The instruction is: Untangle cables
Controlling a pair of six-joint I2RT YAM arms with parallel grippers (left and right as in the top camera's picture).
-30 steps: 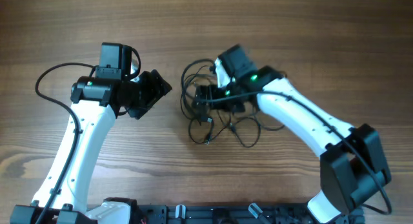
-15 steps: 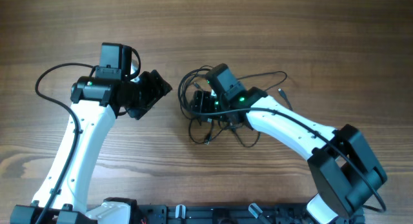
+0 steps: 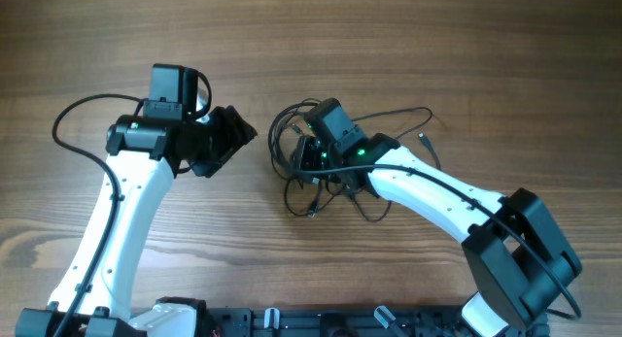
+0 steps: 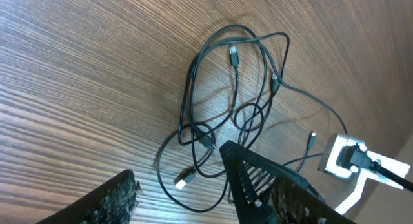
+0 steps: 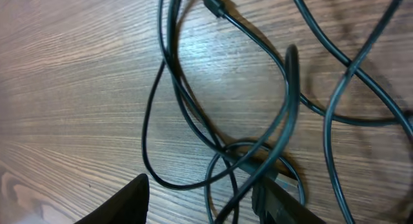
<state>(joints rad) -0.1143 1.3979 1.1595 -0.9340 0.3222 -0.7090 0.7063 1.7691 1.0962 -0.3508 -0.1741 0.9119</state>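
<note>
The cables (image 3: 289,186) lie in a loose dark tangle at mid-table, with one strand running right to a small plug (image 3: 425,139). My right gripper (image 3: 307,154) is down in the tangle's left part. In the right wrist view its jaws stand apart with several cable loops (image 5: 287,88) crossing between the fingers (image 5: 122,201), and one strand lies against the right finger. My left gripper (image 3: 231,135) hovers open just left of the tangle, apart from it. In the left wrist view the cables (image 4: 200,135) and a silvery plug (image 4: 184,181) lie beyond its fingertips (image 4: 113,201).
Bare wood-grain table (image 3: 437,46) surrounds the tangle. The right arm's white link (image 3: 437,186) crosses above the tangle's right side. A thick black arm cable (image 3: 73,118) loops at the far left. A dark base rail (image 3: 311,322) runs along the near edge.
The right gripper has swung down and left into the tangle, uncovering the strand and plug on the right, and its jaws have narrowed. The left arm has stayed in place.
</note>
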